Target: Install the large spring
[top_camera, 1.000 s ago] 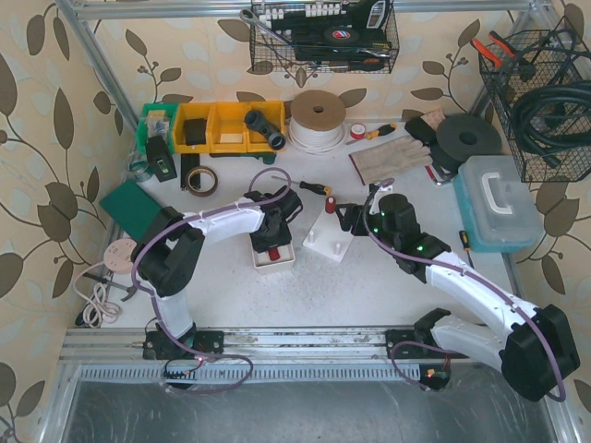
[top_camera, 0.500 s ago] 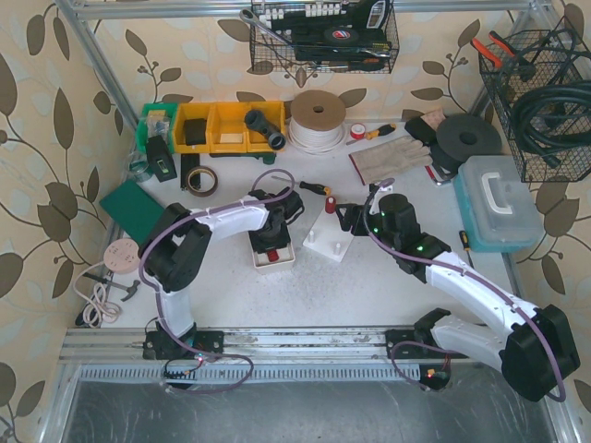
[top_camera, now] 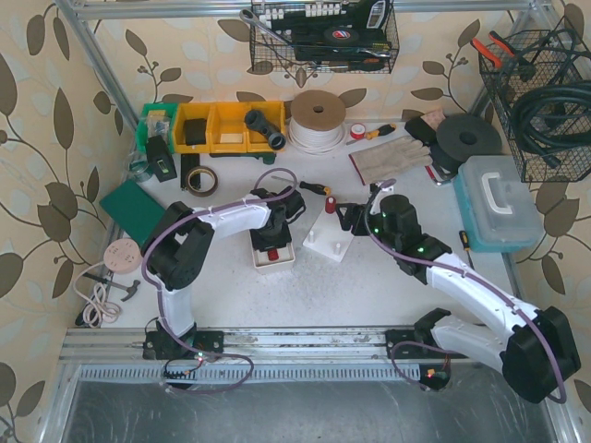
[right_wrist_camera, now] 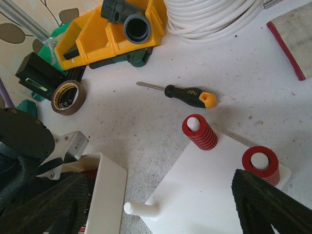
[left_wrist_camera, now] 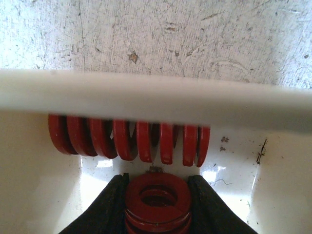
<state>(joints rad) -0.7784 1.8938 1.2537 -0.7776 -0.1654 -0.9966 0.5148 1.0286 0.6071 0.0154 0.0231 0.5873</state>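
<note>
Two red springs inside the white tray [top_camera: 275, 265], about midway between the near and far edges of the bench [top_camera: 369, 291], a little left of centre. Clenched on one of them, the large spring [left_wrist_camera: 157, 195], with the left gripper [left_wrist_camera: 157, 183]: black fingers [left_wrist_camera: 109, 204] pressed against both sides of the coil, its open end turned toward the wrist camera. Just behind it, lying crosswise along the tray's wall, the second spring [left_wrist_camera: 129, 141], its upper part hidden by the white rim in front. From above, only a small patch of red visible under that wrist.

As for the right gripper [right_wrist_camera: 156, 187]: released, jaws spread wide with nothing between them, hanging over the white peg plate [right_wrist_camera: 209, 190], just right of the tray. On that plate, two seated springs on upright pegs, one [right_wrist_camera: 199, 132] at the far corner, the other [right_wrist_camera: 261, 165] toward the right-hand edge. At the plate's near-left corner, a bare white peg [right_wrist_camera: 141, 208].

Beyond the plate, toward the far edge of the bench: a screwdriver [right_wrist_camera: 190, 95] with a black and orange handle, lying flat. Farther left, a tape roll [right_wrist_camera: 68, 96], and behind it yellow bins [right_wrist_camera: 107, 34] near the far-left corner. Beside the bins, at the far edge, a coil of white cable [right_wrist_camera: 214, 14].
</note>
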